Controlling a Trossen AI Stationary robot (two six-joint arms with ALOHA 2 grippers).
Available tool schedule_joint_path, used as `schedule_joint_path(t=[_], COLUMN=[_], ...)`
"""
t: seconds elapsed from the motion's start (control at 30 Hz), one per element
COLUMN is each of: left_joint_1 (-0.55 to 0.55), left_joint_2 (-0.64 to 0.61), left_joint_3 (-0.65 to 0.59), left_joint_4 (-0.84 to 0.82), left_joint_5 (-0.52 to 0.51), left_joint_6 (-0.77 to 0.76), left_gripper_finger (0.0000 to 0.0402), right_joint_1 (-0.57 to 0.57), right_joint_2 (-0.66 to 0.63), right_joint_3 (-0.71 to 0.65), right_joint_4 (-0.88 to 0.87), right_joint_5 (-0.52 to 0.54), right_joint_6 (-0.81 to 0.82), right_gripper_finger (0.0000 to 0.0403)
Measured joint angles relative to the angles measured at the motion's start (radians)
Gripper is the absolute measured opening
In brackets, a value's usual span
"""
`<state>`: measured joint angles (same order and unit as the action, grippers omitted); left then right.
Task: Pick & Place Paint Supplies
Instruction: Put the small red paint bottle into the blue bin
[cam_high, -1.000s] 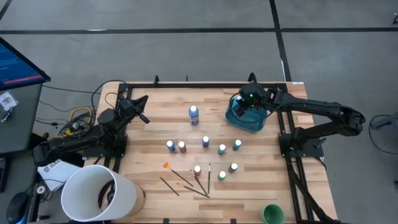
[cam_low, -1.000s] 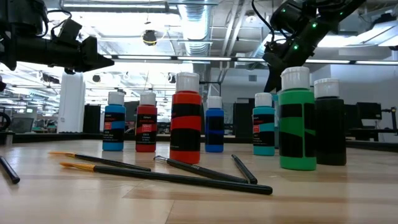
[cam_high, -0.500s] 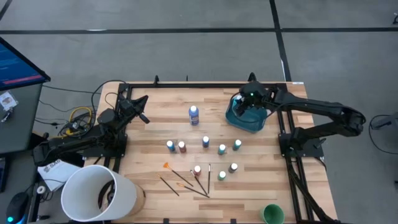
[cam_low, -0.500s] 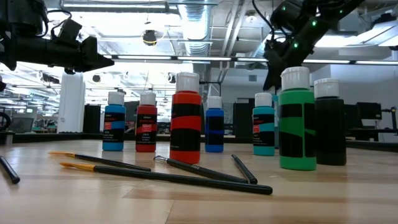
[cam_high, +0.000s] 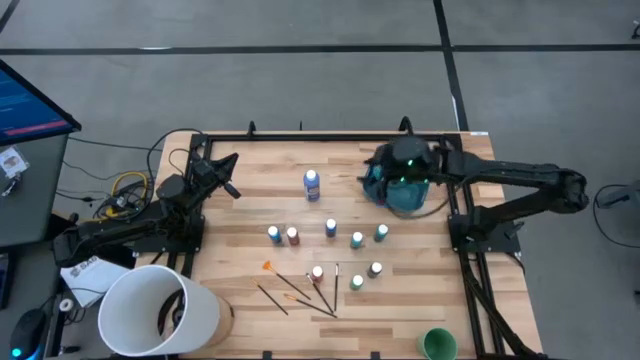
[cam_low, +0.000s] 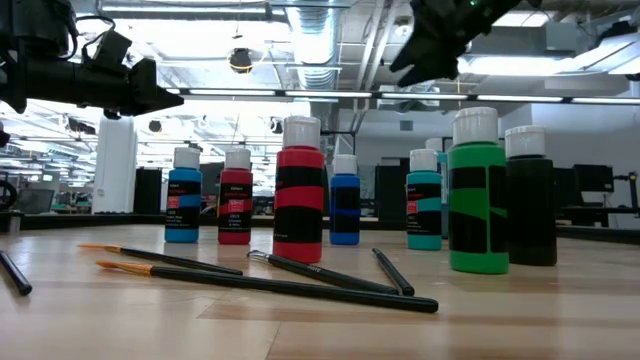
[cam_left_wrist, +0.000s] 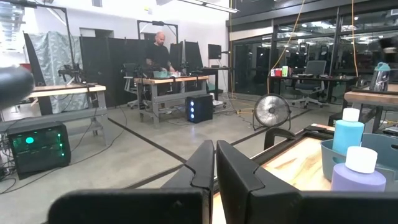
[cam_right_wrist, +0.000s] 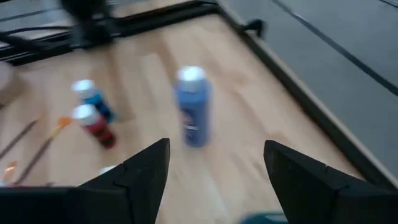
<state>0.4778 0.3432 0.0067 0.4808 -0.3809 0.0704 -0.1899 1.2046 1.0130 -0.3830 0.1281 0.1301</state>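
Note:
Several small white-capped paint bottles (cam_high: 331, 228) stand upright on their bases in a loose cluster mid-table, with thin brushes (cam_high: 300, 290) lying flat nearer the front. A taller blue bottle (cam_high: 312, 183) stands alone farther back, also in the right wrist view (cam_right_wrist: 193, 109). Another blue bottle (cam_left_wrist: 347, 129) stands inside the teal tub (cam_high: 408, 198). My right gripper (cam_right_wrist: 214, 168) hangs open and empty above the tub's left rim (cam_high: 385, 172), high in the low view (cam_low: 430, 45). My left gripper (cam_left_wrist: 214, 163) is shut and waits over the table's far left (cam_high: 230, 165).
A big white bucket (cam_high: 160, 310) stands on the table's near left corner. A green cup (cam_high: 438, 345) sits at the near right edge. Bare wood lies between the tall blue bottle and the tub. A person stands at a bench far back in the room (cam_left_wrist: 160, 53).
My right gripper has risen out of the teal tub and swung toward the table's left, toward the tall blue bottle, tipping closer to level. The bottles and brushes on the table have kept their places.

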Motion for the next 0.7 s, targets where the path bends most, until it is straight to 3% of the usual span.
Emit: schedule_joint_path(t=[0.33, 0.57, 0.7], left_joint_1=[0.000, 0.000, 0.000], left_joint_2=[0.000, 0.000, 0.000], left_joint_3=[0.000, 0.000, 0.000], left_joint_4=[0.000, 0.000, 0.000], left_joint_5=[0.000, 0.000, 0.000], left_joint_6=[0.000, 0.000, 0.000], left_gripper_finger=[0.0008, 0.0008, 0.0008], right_joint_1=[0.159, 0.188, 0.197], right_joint_2=[0.249, 0.443, 0.546], right_joint_3=[0.009, 0.154, 0.247], right_joint_4=[0.371, 0.382, 0.387], right_joint_5=[-0.001, -0.004, -0.056], right_joint_6=[-0.094, -0.155, -0.185], right_gripper_finger=[0.0256, 0.0256, 0.0256])
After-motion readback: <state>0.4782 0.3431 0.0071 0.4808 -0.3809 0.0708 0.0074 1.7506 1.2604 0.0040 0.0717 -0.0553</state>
